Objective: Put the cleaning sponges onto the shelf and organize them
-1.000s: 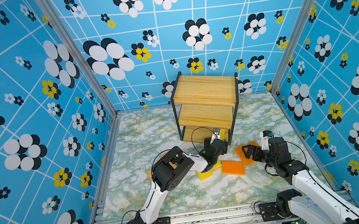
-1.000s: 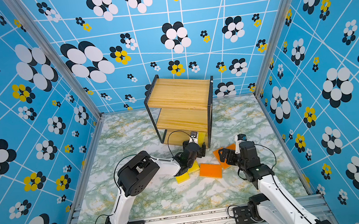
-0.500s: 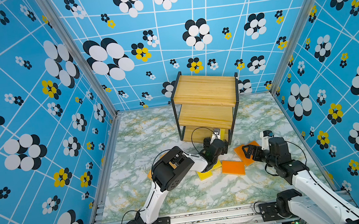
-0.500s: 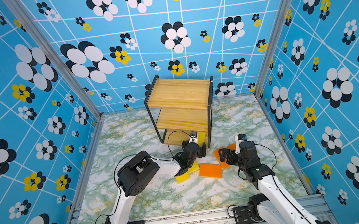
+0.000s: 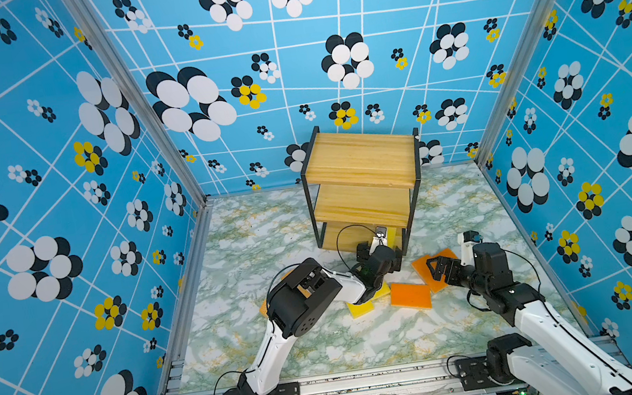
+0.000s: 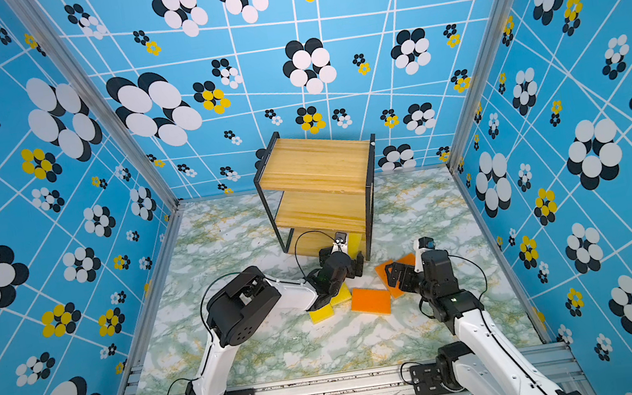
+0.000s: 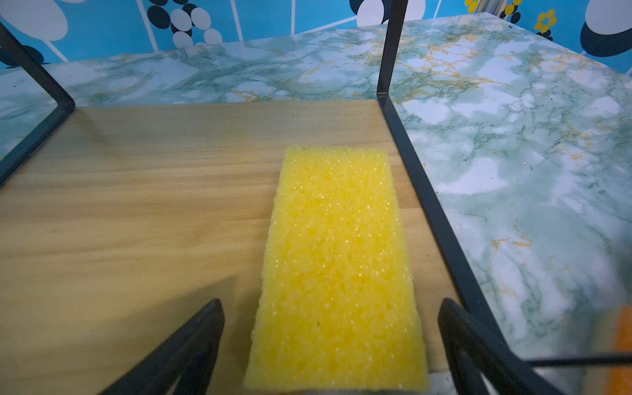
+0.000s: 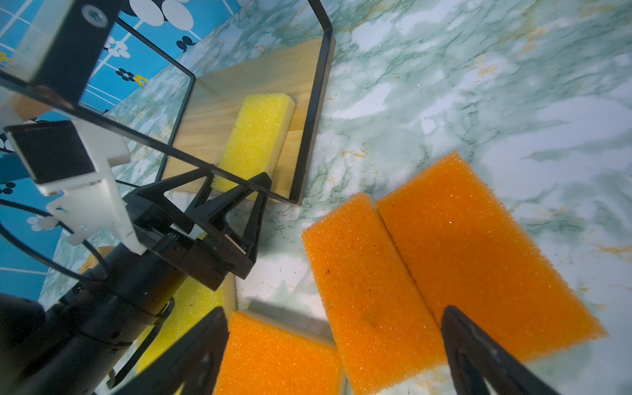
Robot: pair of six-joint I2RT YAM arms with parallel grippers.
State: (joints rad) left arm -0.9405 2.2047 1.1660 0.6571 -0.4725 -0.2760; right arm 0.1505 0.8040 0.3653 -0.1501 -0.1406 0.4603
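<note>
The shelf (image 5: 359, 159) (image 6: 314, 165) stands at the back middle of the marble floor. A yellow sponge (image 7: 338, 256) (image 8: 256, 136) lies flat on its bottom board, against the right frame bar. My left gripper (image 7: 330, 304) (image 8: 236, 178) reaches in at that tier and is open, with a gap between each finger and the sponge. My right gripper (image 8: 333, 310) (image 5: 437, 269) hovers open above three orange sponges (image 8: 362, 273) (image 8: 478, 249) (image 8: 273, 352) on the floor. Two more yellow sponges (image 5: 361, 307) (image 5: 382, 291) lie under the left wrist.
The upper two boards of the shelf are bare in both top views. A tan piece (image 5: 263, 308) peeks out beside the left arm's elbow. Patterned blue walls (image 5: 54, 201) close in three sides. The shelf's black frame bar (image 7: 431, 205) runs just right of the left gripper.
The left jaws have spread a little wider around the yellow sponge on the bottom board. Neither arm has visibly shifted.
</note>
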